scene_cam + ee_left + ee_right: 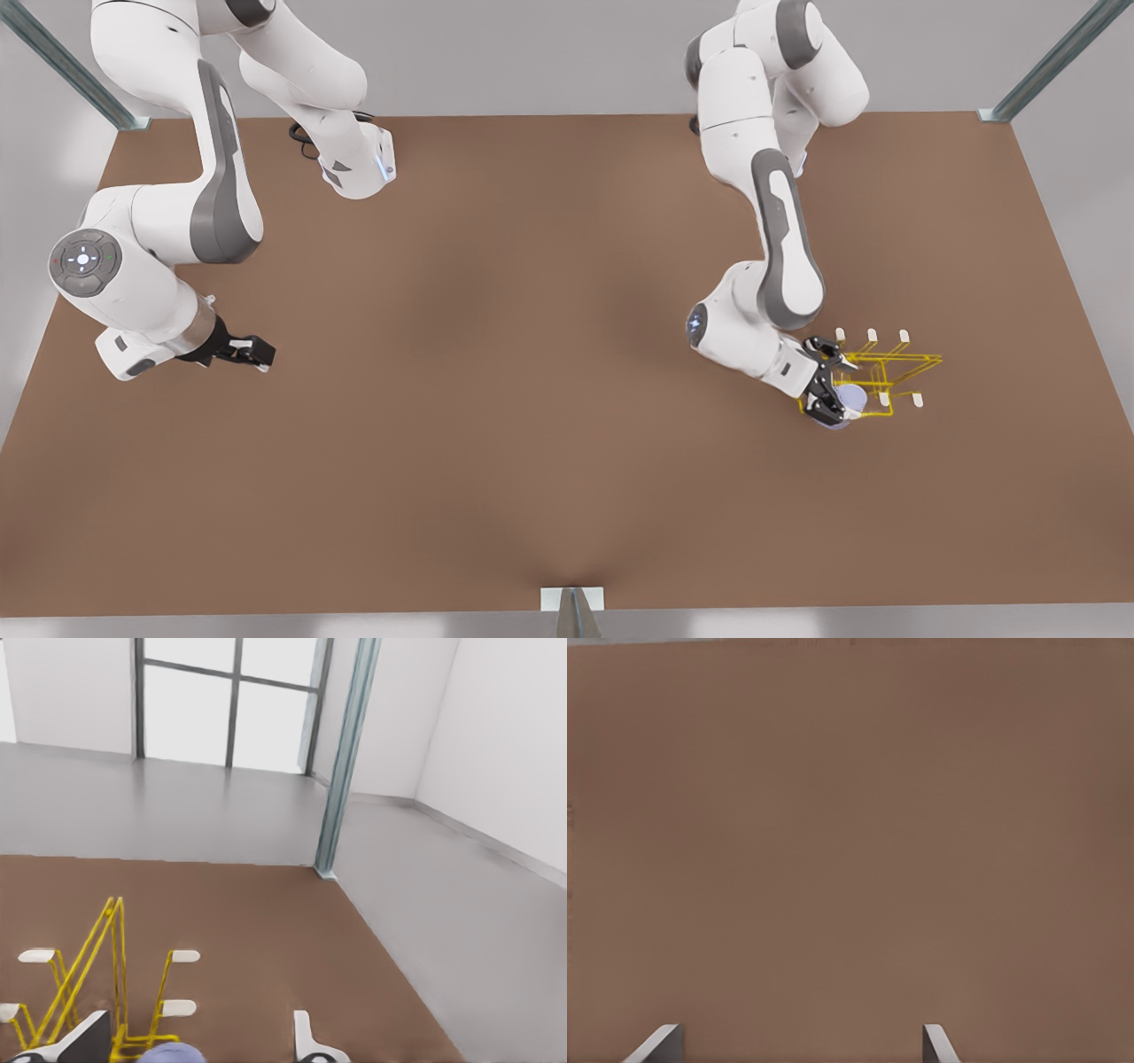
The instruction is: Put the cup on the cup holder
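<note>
The left gripper (831, 386) is seen at the front view's right, its jaws spread wide, with the small lavender cup (846, 403) lying between the fingers; whether the pads press on the cup cannot be told. In the left wrist view the top of the cup (168, 1053) is seen between the two fingertips (306, 1036), with a clear gap on one side. The cup sits at the near left corner of the yellow wire cup holder (886, 377), within or against its wire loops; which of the two cannot be told. White-tipped pegs (872, 335) are seen along the far side of the holder, and others (918, 400) on its near side. The holder stands on the brown table (532, 399), toward the front view's right.

The right gripper (252, 353) is held high over bare table at the front view's left, well apart from the cup and holder, and waits. Its fingertips (935, 1043) are seen set wide apart in the right wrist view, with nothing between them.
</note>
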